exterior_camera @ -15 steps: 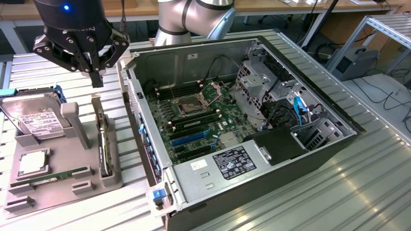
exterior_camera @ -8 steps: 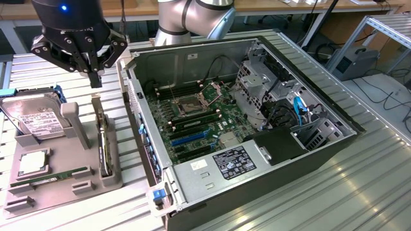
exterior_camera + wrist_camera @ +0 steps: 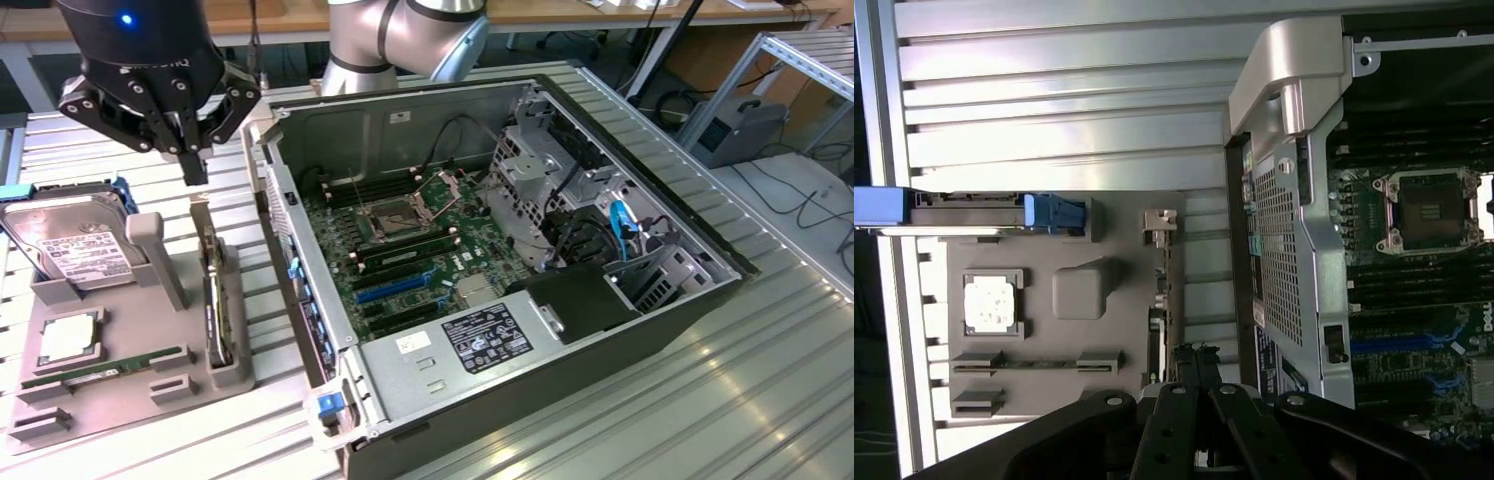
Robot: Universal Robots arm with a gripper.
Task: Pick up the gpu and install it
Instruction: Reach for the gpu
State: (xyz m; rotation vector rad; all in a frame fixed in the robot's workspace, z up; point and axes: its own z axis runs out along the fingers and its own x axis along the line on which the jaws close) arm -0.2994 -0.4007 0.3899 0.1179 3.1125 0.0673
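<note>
Robot arm's pincer, its fingers pressed together and gripping nothing, hangs just above one end of the gpu, which stands on edge in a slot of the grey holder on the slatted metal tabletop. The holder sits just beside the open computer case, on the exterior view's left, and also carries a hard drive, a processor chip and a green memory stick. The card is not yet in the case.
</note>
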